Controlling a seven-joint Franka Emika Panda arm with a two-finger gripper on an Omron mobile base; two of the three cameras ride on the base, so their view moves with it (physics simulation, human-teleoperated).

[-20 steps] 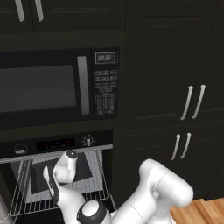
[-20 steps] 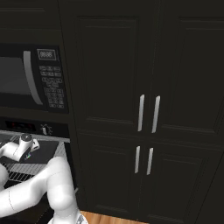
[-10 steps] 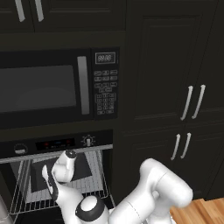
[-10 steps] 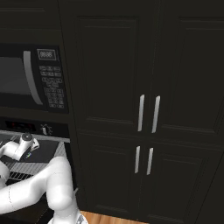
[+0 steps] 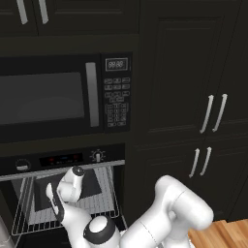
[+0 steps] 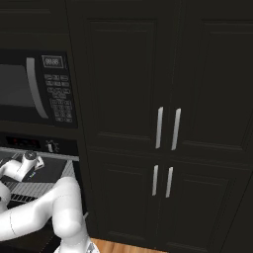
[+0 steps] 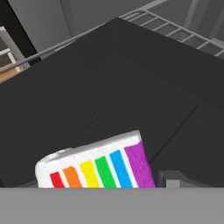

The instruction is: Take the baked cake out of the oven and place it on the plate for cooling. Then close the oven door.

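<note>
Dark cabinetry surrounds black wall oven (image 5: 63,160). Step: grasp rainbow-layered white cake wedge (image 7: 98,168) on dark flat tray (image 7: 109,87); gripper (image 7: 105,186) straddles it, grip unconfirmed. Next: close, lift clear.

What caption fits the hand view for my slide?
Rainbow-layered cake slice on the dark tray inside the oven.

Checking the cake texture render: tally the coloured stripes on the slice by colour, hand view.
Cake slice on the dark tray, white icing on top:
red: 1
orange: 1
yellow: 1
green: 1
blue: 1
purple: 1
Total: 6 stripes
</note>
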